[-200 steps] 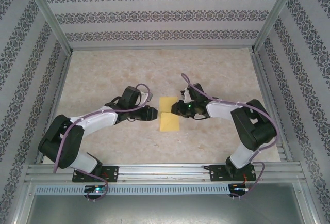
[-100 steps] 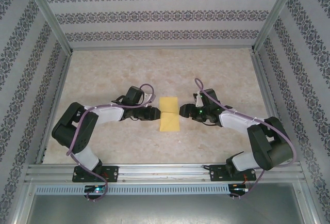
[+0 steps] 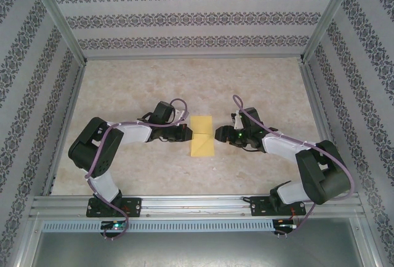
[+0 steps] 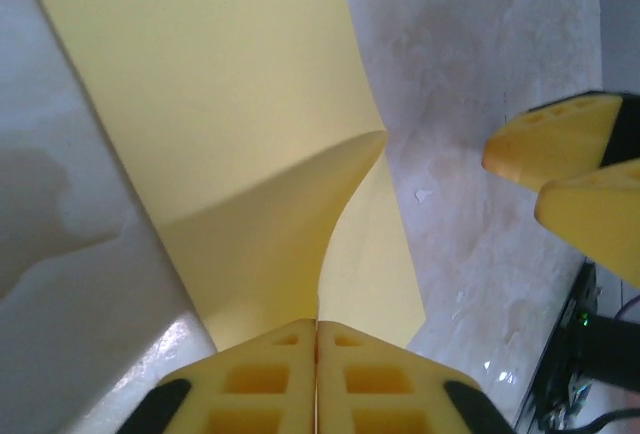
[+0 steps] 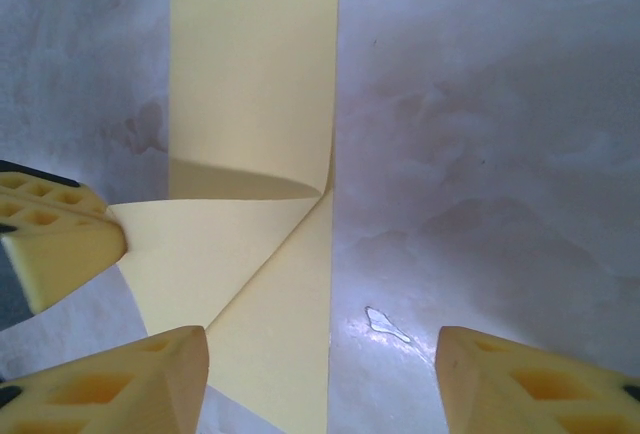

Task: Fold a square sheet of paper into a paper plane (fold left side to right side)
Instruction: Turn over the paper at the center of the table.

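Top view: left gripper lay low on the marbled worktop, tip pointed at the left edge of the yellow sheet of paper. Left wrist view: its fingers were pressed together with no gap, and a flap of the sheet curved up off the worktop and ran into the seam between them, so the left gripper was pinched on that flap. The rest of the sheet lay flat, a folded rectangle midway between the two arms, with one crease across its middle. Right wrist view: the lifted flap of the sheet showed as a triangle reaching across to the left gripper's yellow tip. Right gripper sat just beside the sheet's right edge. Its fingers stood well apart and held nothing: one hung over the sheet's corner, the other over bare worktop, so the right gripper straddled the sheet's edge. Small white fleck noted on the worktop between them.
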Controlling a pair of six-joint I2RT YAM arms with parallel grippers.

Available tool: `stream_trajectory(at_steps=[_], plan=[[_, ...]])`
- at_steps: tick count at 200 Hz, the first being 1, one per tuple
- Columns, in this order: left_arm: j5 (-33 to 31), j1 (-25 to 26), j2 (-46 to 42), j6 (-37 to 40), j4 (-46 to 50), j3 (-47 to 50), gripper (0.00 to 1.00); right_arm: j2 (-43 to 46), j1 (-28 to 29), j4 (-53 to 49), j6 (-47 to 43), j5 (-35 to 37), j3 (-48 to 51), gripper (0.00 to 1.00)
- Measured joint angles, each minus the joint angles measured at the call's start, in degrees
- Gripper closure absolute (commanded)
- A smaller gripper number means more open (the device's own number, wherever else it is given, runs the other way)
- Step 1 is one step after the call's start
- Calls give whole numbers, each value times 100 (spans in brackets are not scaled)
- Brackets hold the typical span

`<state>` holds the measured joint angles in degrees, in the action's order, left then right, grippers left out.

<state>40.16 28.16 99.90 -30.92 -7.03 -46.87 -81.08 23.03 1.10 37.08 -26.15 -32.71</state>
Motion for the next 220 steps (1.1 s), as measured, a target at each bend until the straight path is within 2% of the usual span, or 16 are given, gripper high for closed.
stream_trajectory(at_steps=[60, 129, 185, 220], plan=[[-330, 0, -291, -319, -667, 546, 99, -415, 424, 525, 173, -133, -85, 46], [-461, 0, -365, -562, -1137, 774, 99, -1034, 616, 1388, 527, -284, -315, 49], [-466, -2, -365, -566, -1187, 776, 98, -1419, 765, 1659, 662, -284, -533, 57], [-468, -2, -365, -566, -1187, 776, 98, -1609, 822, 1770, 734, -289, -595, 67]])
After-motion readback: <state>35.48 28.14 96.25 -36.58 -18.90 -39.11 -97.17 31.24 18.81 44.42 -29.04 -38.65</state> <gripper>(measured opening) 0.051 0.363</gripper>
